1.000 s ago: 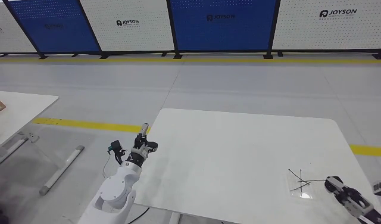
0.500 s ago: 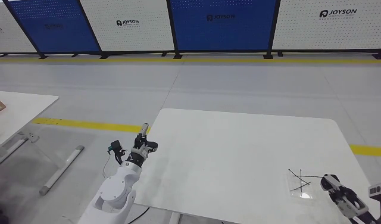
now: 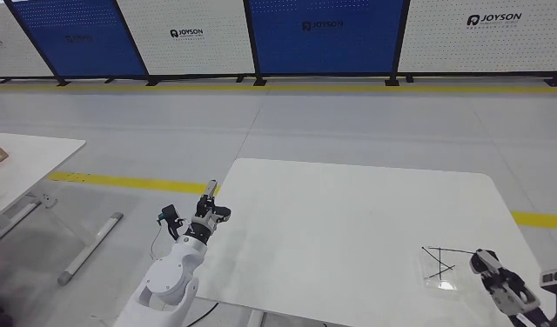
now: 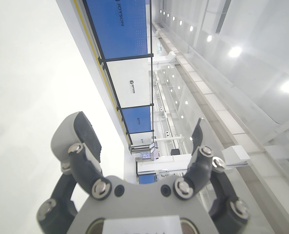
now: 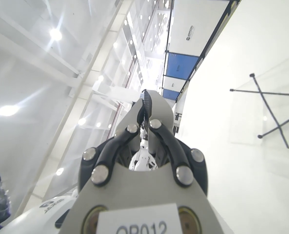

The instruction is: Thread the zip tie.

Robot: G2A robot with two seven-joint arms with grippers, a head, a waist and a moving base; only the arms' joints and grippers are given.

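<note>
At the far left of your top view a second white table (image 3: 30, 157) stands apart from the work table (image 3: 348, 231). At the work table's left edge you have the left gripper (image 3: 209, 190), raised above that edge; in its wrist view the left gripper (image 4: 139, 122) is spread wide with nothing between the black pads (image 4: 90, 135), and the bare white table (image 4: 24, 74) runs alongside it. Moving right, most of the tabletop is plain white. Near the front right corner lies a clear shallow tray (image 3: 426, 283), and in it your black zip ties (image 3: 439, 262) lie loosely crossed. The right wrist view shows the tray (image 5: 246, 142) holding three zip ties (image 5: 268, 109), two laid across a third, heads towards the tray's edges. Just to the right of the tray is the right gripper (image 3: 479, 259); its fingers are drawn tightly together (image 5: 144, 98), and you cannot tell from here whether anything thin is pinched between them
</note>
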